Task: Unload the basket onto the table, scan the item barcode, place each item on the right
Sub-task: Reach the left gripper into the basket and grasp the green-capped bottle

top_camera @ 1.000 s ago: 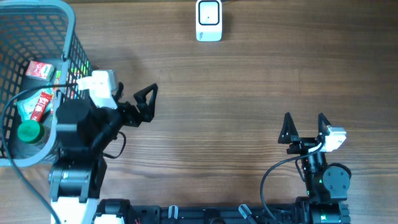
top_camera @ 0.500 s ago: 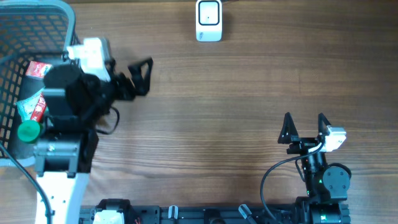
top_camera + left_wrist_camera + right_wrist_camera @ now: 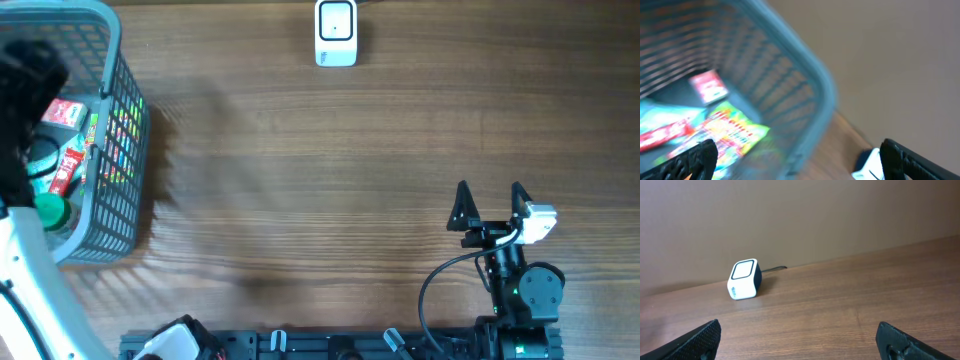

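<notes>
1. No writing legible anywhere. Print on the packets in the basket (image 3: 122, 200) too small from overhead and smeared by blur in the left wrist view. Scanner (image 3: 336, 32) white with a dark-framed window, no readable mark.
2. Counted in the basket: one red packet (image 3: 63, 112), one red sachet (image 3: 66, 168), one green-capped container (image 3: 46, 211), one colourful packet (image 3: 735, 131) near the mesh wall. Anything beneath them hidden.
3. Counted elsewhere: one scanner, one cable (image 3: 772, 269) out of its back, two arms.
4. Items for scanning all inside the basket, at the left edge of the worktop (image 3: 320, 200). Scanner upright at the far edge, near the middle, well apart from the basket.
5. Left end effector (image 3: 797, 150) above the basket, released, fingers wide apart with nothing between. From overhead, only a dark blurred shape at the left border.
6. Right end effector (image 3: 492, 205) near the front right of the worktop, released and empty, facing the far edge, well apart from the scanner.
7. Broad open wood between basket, scanner and right end effector. Basket cut off by the left frame edge. Brown wall (image 3: 800, 220) close behind the scanner.
</notes>
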You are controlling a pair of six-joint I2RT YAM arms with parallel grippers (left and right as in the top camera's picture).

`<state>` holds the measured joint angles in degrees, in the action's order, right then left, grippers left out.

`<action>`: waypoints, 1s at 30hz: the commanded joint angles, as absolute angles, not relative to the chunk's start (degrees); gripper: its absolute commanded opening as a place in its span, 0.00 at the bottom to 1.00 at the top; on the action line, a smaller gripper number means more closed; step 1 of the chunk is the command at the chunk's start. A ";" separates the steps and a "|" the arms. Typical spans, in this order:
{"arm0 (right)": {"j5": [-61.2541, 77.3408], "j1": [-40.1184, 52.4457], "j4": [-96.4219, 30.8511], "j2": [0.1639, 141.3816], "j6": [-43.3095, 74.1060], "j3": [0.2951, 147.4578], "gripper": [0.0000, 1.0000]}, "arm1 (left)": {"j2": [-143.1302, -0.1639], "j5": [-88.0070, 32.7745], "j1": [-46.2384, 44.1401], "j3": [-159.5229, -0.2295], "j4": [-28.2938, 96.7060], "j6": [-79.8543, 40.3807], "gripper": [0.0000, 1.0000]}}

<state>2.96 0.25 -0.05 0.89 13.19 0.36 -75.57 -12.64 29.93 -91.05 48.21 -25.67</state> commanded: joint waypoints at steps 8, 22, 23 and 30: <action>2.61 0.47 0.08 0.58 13.67 0.30 1.00 | -80.58 6.68 34.00 -92.03 67.02 -40.40 1.00; 2.61 0.47 0.08 0.58 13.67 0.30 1.00 | -97.97 9.13 42.37 -91.92 74.22 -45.50 1.00; 2.61 0.47 0.08 0.58 13.67 0.30 1.00 | -98.43 9.28 42.68 -91.83 74.19 -45.56 1.00; 2.61 0.47 0.08 0.58 13.67 0.30 1.00 | -101.27 12.32 44.05 -90.35 73.73 -46.76 1.00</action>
<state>2.96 0.23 -0.08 0.91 13.19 0.36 -100.38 10.09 43.46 -91.42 73.95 -45.36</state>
